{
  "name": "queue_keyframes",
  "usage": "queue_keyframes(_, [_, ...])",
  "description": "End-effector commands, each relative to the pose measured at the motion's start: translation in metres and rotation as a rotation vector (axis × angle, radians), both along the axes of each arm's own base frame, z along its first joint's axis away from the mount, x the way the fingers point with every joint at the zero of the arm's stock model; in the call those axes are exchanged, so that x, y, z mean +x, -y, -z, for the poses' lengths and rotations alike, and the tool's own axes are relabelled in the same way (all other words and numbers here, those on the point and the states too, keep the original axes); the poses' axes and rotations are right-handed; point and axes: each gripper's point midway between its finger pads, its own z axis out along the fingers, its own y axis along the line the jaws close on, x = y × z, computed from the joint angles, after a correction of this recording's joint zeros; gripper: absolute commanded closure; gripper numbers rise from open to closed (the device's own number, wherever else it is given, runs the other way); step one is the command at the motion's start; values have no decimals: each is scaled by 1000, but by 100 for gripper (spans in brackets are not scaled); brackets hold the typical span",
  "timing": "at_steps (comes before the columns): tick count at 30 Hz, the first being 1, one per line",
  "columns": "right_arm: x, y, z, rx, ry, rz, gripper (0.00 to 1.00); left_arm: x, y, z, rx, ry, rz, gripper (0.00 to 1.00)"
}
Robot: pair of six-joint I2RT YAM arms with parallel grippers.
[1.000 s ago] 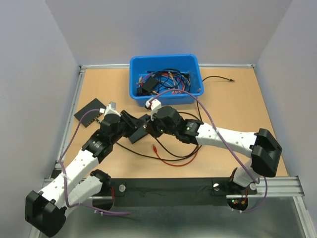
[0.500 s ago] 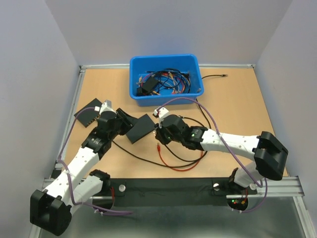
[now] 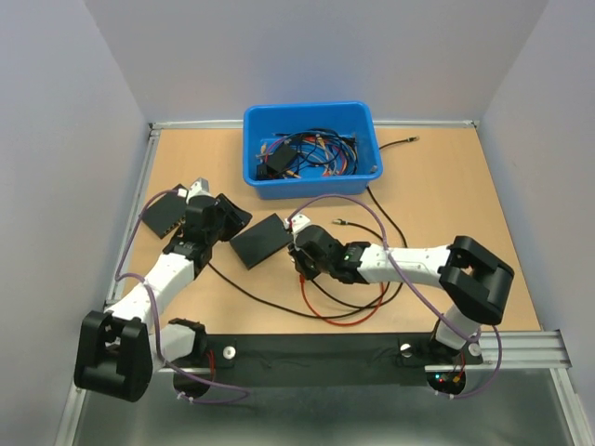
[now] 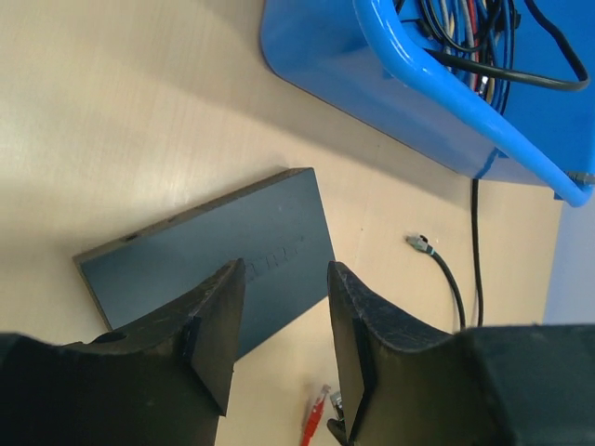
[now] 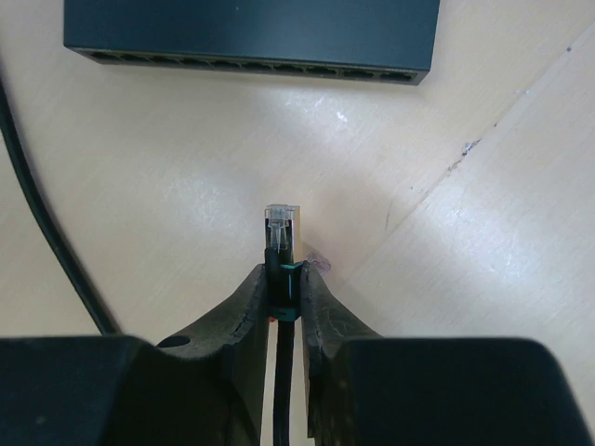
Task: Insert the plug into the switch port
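Black switch [image 5: 251, 32] lies at twelve o'clock from the dark-booted connector [image 5: 281, 223] pinched in the right gripper [image 5: 282, 279], red plug [image 4: 314, 427] on the table [image 4: 139, 139], left gripper [image 4: 285, 274] parted and empty.

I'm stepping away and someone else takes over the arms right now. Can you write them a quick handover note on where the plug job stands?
The left gripper is open and empty, fingers over the switch.
The right gripper is shut on the plug, clear tip pointing at the port row.
The switch lies flat on the table between the arms; bare table separates plug and ports.
Done: plug gripped and roughly aimed.
Left: close the gap, line up with one port, push in.
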Motion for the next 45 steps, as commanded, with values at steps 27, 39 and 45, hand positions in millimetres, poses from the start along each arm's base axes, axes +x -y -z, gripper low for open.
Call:
queue_keyframes(27, [-9, -60, 6, 189, -132, -104, 99, 9, 1, 66, -23, -37, 76, 55])
queue_keyframes(39, [2, -77, 11, 187, -129, -112, 99, 0, -6, 78, -3, -62, 59, 56])
queue_keyframes(45, [0, -78, 13, 186, -138, -117, 100, 17, -21, 61, 45, -22, 25, 56])
